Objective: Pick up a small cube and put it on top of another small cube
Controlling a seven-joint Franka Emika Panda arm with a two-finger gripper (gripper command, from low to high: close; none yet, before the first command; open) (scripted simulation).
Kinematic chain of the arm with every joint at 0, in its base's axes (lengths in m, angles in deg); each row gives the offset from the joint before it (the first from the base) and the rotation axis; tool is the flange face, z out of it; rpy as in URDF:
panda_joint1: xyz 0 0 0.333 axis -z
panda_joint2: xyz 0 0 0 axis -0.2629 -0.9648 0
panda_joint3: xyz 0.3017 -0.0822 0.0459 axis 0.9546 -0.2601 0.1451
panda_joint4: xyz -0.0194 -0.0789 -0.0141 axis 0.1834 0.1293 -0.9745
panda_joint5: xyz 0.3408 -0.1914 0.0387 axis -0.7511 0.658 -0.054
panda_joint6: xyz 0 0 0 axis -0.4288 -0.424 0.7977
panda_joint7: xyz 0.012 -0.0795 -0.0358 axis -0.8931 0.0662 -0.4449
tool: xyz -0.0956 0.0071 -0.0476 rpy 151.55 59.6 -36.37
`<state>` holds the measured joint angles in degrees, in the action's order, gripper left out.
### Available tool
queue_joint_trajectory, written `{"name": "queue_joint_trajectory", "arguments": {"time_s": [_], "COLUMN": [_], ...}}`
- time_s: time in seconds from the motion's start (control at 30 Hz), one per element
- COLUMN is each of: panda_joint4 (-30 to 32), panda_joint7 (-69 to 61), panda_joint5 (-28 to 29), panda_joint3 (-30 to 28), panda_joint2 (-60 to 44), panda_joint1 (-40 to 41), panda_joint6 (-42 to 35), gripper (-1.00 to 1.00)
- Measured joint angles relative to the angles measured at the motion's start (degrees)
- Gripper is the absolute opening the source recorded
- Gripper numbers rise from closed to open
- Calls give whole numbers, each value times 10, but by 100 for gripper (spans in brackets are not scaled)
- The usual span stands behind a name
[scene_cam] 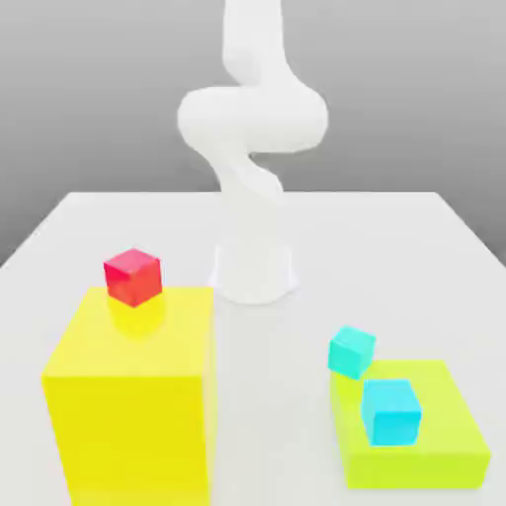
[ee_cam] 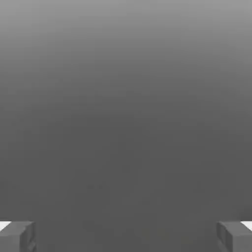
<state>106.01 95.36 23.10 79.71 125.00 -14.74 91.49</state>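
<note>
White table [scene_cam: 415, 257]: flat surface carrying all items listed below.

Robot arm [scene_cam: 252, 119]: white, rising from its base at the table's middle, toward the back, and folded high over it.

Gripper [ee_cam: 126, 236]: seen from the hand view, its 2 grey fingertips [ee_cam: 17, 236] stand wide apart at opposite edges, nothing between them; plain grey ground beyond.

Small cube [scene_cam: 132, 276]: 1 item, red, glossy, sitting on the top face of the big yellow block, near that face's back edge, on the exterior view's left.

Big yellow block [scene_cam: 133, 395]: 1 item, tall, front of table on the exterior view's left.

Low yellow-green block [scene_cam: 445, 435]: 1 item, flat, on the exterior view's right.

Cyan cubes: 2 items. 1 [scene_cam: 390, 411] rests on the low block; the other [scene_cam: 351, 351] is tilted at that block's back corner.
</note>
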Motion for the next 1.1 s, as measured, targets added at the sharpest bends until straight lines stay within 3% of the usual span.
{"name": "queue_joint_trajectory", "arguments": {"time_s": [0.8, 1.1], "panda_joint4": [297, 391], "panda_joint7": [572, 799], "panda_joint5": [-49, -3], "panda_joint3": [-13, 11], "panda_joint2": [-300, -357], "panda_joint1": [313, 401], "panda_joint6": [252, 313], "gripper": [0, 0]}}
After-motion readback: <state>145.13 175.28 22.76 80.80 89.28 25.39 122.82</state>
